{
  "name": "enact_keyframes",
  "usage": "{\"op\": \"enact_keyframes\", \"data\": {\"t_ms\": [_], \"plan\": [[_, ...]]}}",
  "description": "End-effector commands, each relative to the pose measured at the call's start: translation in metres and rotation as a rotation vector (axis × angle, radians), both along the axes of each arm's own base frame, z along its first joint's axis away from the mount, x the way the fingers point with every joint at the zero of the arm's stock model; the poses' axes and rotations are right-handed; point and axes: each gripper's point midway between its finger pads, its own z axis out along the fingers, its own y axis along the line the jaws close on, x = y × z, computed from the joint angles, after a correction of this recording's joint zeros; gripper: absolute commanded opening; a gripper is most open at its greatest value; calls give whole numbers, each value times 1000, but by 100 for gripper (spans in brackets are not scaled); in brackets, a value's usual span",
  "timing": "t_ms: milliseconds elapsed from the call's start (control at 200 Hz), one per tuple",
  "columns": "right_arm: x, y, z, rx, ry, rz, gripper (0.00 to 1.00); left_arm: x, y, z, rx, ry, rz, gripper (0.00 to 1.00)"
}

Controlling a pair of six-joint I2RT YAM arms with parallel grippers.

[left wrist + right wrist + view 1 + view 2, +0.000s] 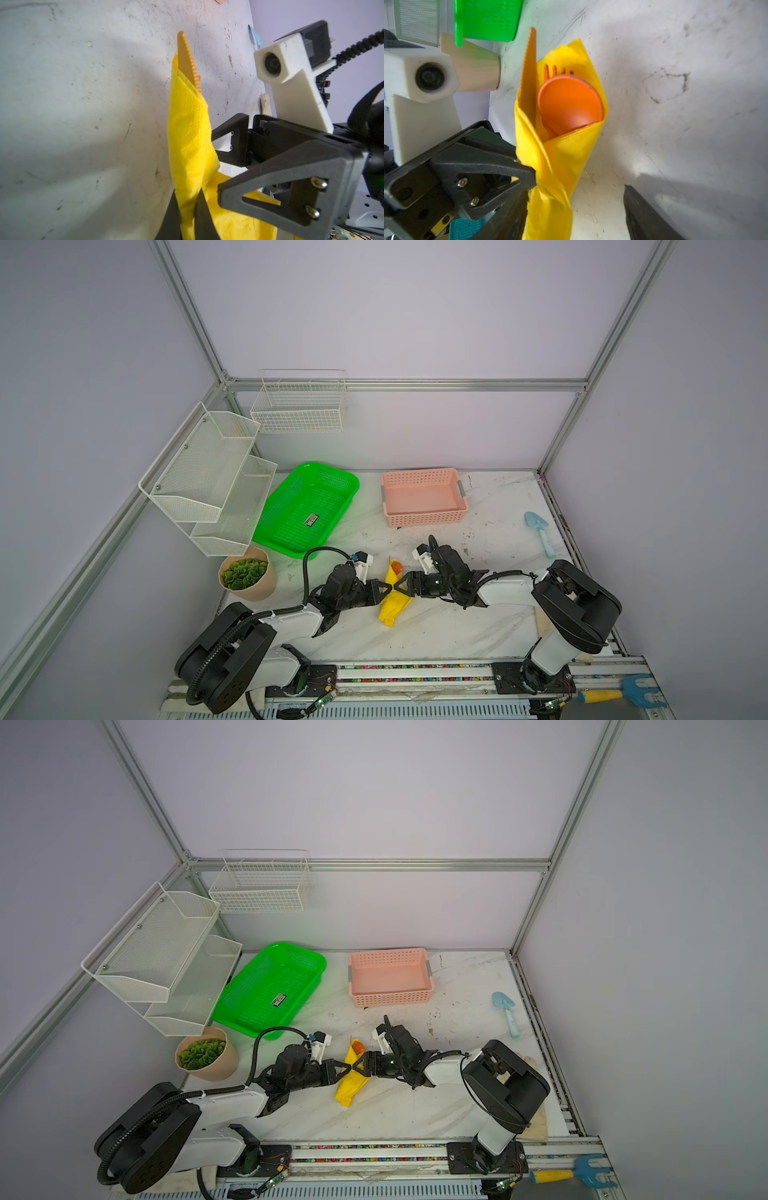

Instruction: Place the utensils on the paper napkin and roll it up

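Note:
The yellow paper napkin point(394, 601) point(351, 1085) point(187, 135) point(560, 155) lies rolled into a cone at the middle of the marble table. Out of its far end stick the utensils: an orange spoon point(569, 101) point(397, 567), fork tines point(554, 70) and a serrated orange knife point(530, 72) point(186, 60). My left gripper point(388, 588) point(348, 1065) point(187, 193) is shut on the napkin's middle. Facing it, my right gripper point(400, 586) point(359, 1065) point(575, 193) stands open, with the roll against one finger and bare table before the other.
A green basket point(305, 510) and a pink basket point(424, 497) stand at the back. A potted plant point(247, 574) is behind the left arm. A light-blue trowel point(540, 531) lies far right, a blue rake point(619, 693) on the front rail. White mesh shelves point(208, 481) hang on the left.

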Motion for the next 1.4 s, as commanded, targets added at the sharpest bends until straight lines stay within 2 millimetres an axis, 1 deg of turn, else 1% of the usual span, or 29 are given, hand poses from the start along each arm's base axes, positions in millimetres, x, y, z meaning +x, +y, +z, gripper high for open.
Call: {"op": "enact_keyframes", "data": {"t_ms": [0,255,385,580,690,755,800,835,980,1030,1150,1245,1395], "plan": [[-2,11,23,104,-30,30,75,-2,0,11,-54,-36,-4,7],[-3,16,51,229,-62,38,71,-6,0,22,-93,-60,-8,7],[-3,16,61,270,-80,38,66,-8,-2,32,-121,-79,-22,7],[-2,16,66,288,-89,43,64,-9,-2,43,-156,-100,-20,7],[-2,17,72,311,-101,45,58,-10,-2,48,-174,-107,-23,7],[-1,17,73,312,-106,44,49,-11,-3,51,-185,-113,-27,7],[-1,17,74,313,-106,41,47,-12,-3,52,-189,-115,-30,7],[0,16,74,313,-106,37,48,-12,-3,52,-190,-116,-29,7],[1,10,76,310,-117,9,62,-12,-1,54,-186,-122,-21,7],[1,7,78,313,-121,3,65,-12,0,55,-183,-125,-17,7],[2,0,79,313,-133,-12,69,-11,3,58,-179,-133,-2,7],[-1,1,79,325,-129,17,72,-10,3,62,-185,-141,4,7],[-9,8,102,421,-158,80,74,-10,0,68,-205,-148,-7,7]]}}
